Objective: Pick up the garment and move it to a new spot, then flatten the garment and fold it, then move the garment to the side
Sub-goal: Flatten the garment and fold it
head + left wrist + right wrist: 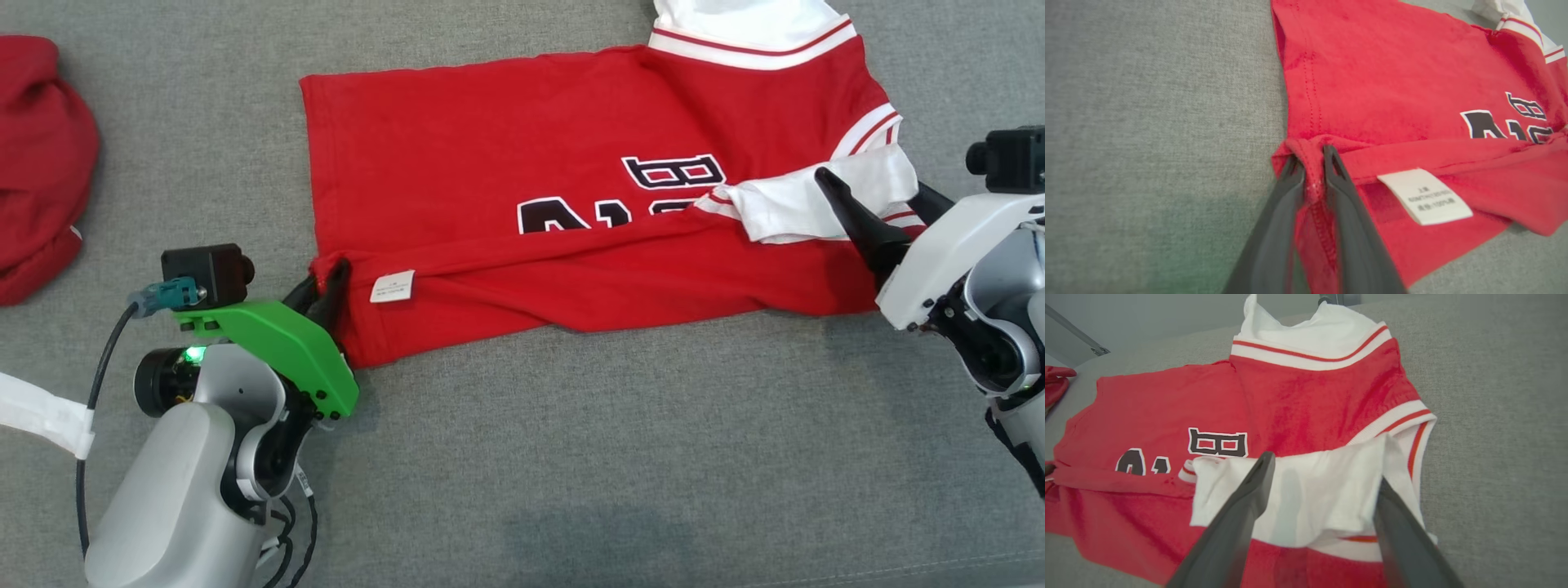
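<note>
Two pincers meet the red garment [490, 163], which lies spread across the grey cloth-covered tabletop [571, 449] between them. The left pincer [326, 282] is nearly closed, its dark fingers [1343, 192] pinching a bunched fold of hem at the garment's near left corner, just beside the white label [392, 287]. The right pincer [867, 180] stands wide, gripping nothing; its two fingers [1241, 510] straddle the white sleeve [784, 208] folded over the garment's right end. Another red cloth [41, 163] lies well apart at the far left.
</note>
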Robot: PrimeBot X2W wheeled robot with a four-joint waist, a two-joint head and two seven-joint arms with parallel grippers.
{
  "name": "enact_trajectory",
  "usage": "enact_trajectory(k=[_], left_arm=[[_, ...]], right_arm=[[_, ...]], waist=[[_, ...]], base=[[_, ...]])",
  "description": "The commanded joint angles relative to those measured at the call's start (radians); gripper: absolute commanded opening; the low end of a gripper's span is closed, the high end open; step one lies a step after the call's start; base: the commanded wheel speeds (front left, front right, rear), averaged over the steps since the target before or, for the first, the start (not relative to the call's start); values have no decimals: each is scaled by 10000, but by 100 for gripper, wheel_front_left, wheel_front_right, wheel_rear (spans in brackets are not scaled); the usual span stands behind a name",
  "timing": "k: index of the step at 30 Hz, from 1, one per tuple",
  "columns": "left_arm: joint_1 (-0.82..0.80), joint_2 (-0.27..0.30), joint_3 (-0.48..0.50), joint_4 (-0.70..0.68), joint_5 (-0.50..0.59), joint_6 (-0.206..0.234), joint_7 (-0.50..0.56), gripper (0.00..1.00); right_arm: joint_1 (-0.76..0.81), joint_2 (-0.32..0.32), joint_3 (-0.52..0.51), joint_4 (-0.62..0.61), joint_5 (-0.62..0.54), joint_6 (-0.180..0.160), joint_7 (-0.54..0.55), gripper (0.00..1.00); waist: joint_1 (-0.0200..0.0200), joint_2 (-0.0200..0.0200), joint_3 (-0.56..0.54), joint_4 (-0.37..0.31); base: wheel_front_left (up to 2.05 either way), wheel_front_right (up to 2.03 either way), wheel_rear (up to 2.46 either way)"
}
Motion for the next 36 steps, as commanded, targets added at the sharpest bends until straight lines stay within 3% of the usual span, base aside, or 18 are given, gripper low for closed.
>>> enact_trajectory(k=[1,11,20,25,26,27,28,31,36], left_arm=[[119,102,68,58,-26,-52,-103,100],[2017,758,198,-1628,-529,34,248,100],[2238,917,-10,-1715,-484,248,793,100],[1942,821,-135,-1170,-550,164,960,100],[1898,761,-179,-1066,-579,107,980,54],[1840,690,-216,-992,-636,50,963,22],[1809,673,-309,-942,-673,-48,1048,0],[1826,589,-429,-989,-933,-356,1214,0],[1804,922,-36,-1793,-1511,-562,1494,0]], right_arm=[[221,-208,-17,-115,9,3,-57,100],[2478,-1622,-708,-1628,-208,3,1093,100],[2723,-967,-1613,-1575,-1184,0,1736,100],[2441,-562,-1392,-1463,-1202,2,2052,100],[2417,-512,-1310,-1438,-1103,3,2161,100],[2384,-466,-1214,-1435,-1016,3,2240,39],[2358,-441,-1132,-1439,-892,3,2302,0],[2344,-596,-1032,-1558,-498,3,2479,0],[2342,-1098,-1553,-1969,469,3,3043,0]], waist=[[0,0,-223,-119],[0,0,-699,-444],[0,0,80,-286],[0,0,351,-162],[0,0,370,-144],[0,0,378,-129],[0,0,370,-122],[0,0,267,-130],[0,0,-120,-166]], base=[[0,0,0],[0,0,0],[0,0,0],[0,0,0],[0,0,0],[0,0,0],[0,0,0],[0,0,0],[0,0,0]])
